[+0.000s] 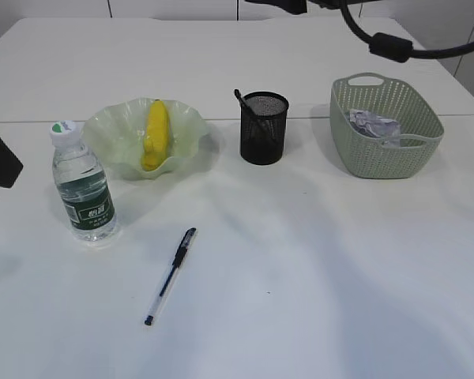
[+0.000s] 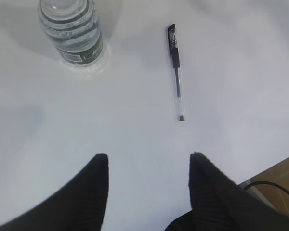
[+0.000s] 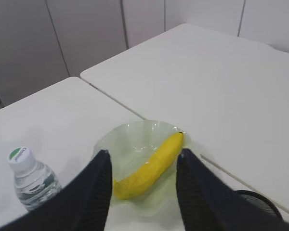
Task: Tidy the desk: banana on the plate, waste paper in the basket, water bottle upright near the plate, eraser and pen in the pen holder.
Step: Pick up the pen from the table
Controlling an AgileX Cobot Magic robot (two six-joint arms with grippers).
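A yellow banana [image 1: 156, 133] lies in the green glass plate [image 1: 110, 134]. A water bottle [image 1: 83, 188] stands upright to the front left of the plate. A black pen [image 1: 171, 274] lies flat on the table. Crumpled paper [image 1: 373, 124] is in the green basket [image 1: 383, 154]. The black mesh pen holder [image 1: 264, 130] has a dark stick poking out. No eraser shows. My left gripper [image 2: 148, 156] is open and empty above the table, short of the pen [image 2: 176, 72] and bottle [image 2: 72, 31]. My right gripper [image 3: 143, 153] is open and empty, high up and pointing towards the banana [image 3: 151, 168] and plate [image 3: 130, 127].
The white table [image 1: 316, 268] meets a second table behind, along a seam behind the plate. The table's edge and floor show at the lower right of the left wrist view [image 2: 279, 178]. A black cable [image 1: 387, 43] hangs at the top right.
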